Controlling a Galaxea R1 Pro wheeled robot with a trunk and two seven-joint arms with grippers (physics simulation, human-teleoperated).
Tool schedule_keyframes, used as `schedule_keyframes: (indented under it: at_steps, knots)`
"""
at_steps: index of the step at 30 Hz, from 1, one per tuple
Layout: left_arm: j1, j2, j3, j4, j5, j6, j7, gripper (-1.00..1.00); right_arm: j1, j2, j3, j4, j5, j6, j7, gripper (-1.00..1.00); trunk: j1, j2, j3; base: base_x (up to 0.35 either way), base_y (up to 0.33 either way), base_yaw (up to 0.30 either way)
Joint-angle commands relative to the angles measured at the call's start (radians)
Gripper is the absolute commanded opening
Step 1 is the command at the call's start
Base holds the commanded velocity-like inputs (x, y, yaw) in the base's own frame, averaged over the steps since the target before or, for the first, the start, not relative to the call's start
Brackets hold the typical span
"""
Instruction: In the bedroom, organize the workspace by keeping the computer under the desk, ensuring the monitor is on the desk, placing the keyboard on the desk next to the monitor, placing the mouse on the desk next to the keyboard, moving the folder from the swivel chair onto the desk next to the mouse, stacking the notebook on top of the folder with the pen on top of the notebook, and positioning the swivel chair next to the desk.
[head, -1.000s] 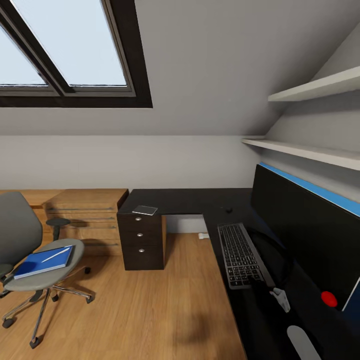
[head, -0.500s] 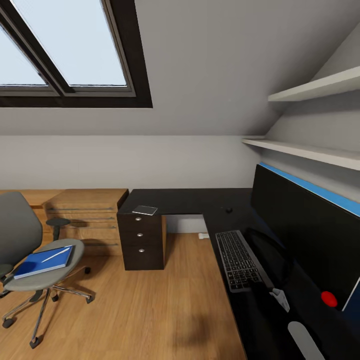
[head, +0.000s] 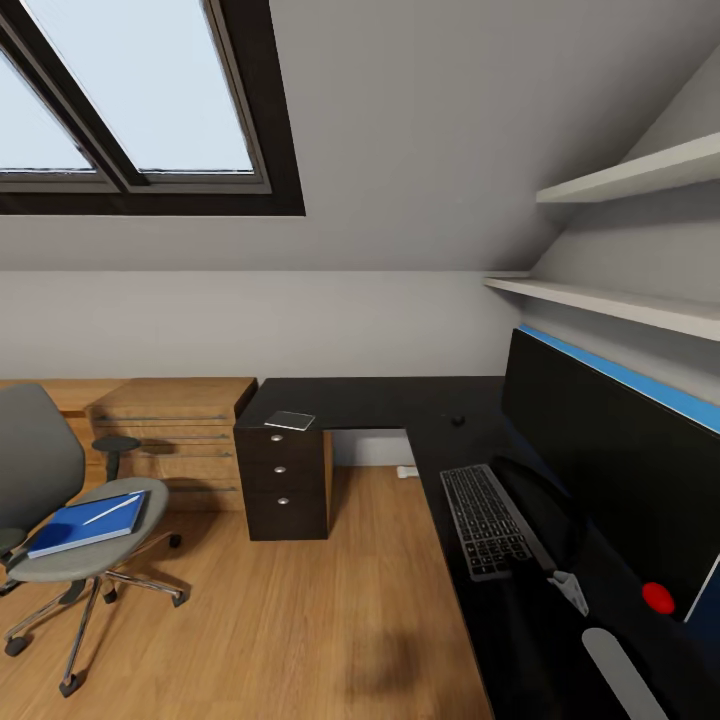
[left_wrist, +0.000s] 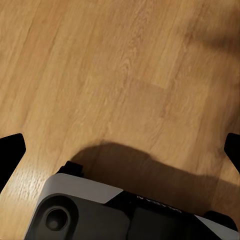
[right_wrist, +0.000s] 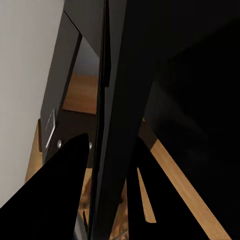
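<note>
My right gripper (head: 568, 590) touches the near end of the keyboard (head: 487, 520), beside the monitor (head: 620, 470) on the desk (head: 370, 400); I cannot tell its opening. Left fingers (left_wrist: 11, 152) spread wide above the floor (left_wrist: 120, 75).

Floor (head: 300, 620): light wood, satin. Desk (head: 370, 400) top: matt black. Chair (head: 60, 520): grey cloth seat, chrome base. Monitor (head: 610, 470): glossy black. Cabinet (head: 175, 420): light wood.
</note>
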Motion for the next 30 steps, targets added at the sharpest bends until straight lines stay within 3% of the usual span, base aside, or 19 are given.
schedule_keyframes:
  at_steps: [1,17,23,30]
  knots:
    - [0.000,0.000,-0.001,-0.002,0.009,0.002,0.008,1.00,-0.002,0.000,-0.002,0.001,-0.007,0.004,0.000,-1.00,0.000,-0.001,-0.001,0.000,0.000,0.000]
    - [0.000,0.002,-0.001,-0.002,0.009,0.002,0.008,1.00,-0.004,0.004,-0.003,-0.005,-0.008,-0.001,0.000,-1.00,0.000,-0.001,-0.001,0.000,0.004,0.000]
    - [0.000,0.002,-0.001,-0.002,0.009,0.002,0.008,1.00,-0.004,0.004,-0.003,-0.004,-0.009,0.002,0.000,-1.00,0.000,-0.001,-0.001,0.136,0.201,0.000]
    - [-0.001,0.002,-0.001,-0.002,0.008,0.002,0.008,1.00,-0.004,0.003,-0.003,-0.003,-0.008,0.001,0.000,-1.00,0.000,-0.001,-0.001,0.119,0.012,0.000]
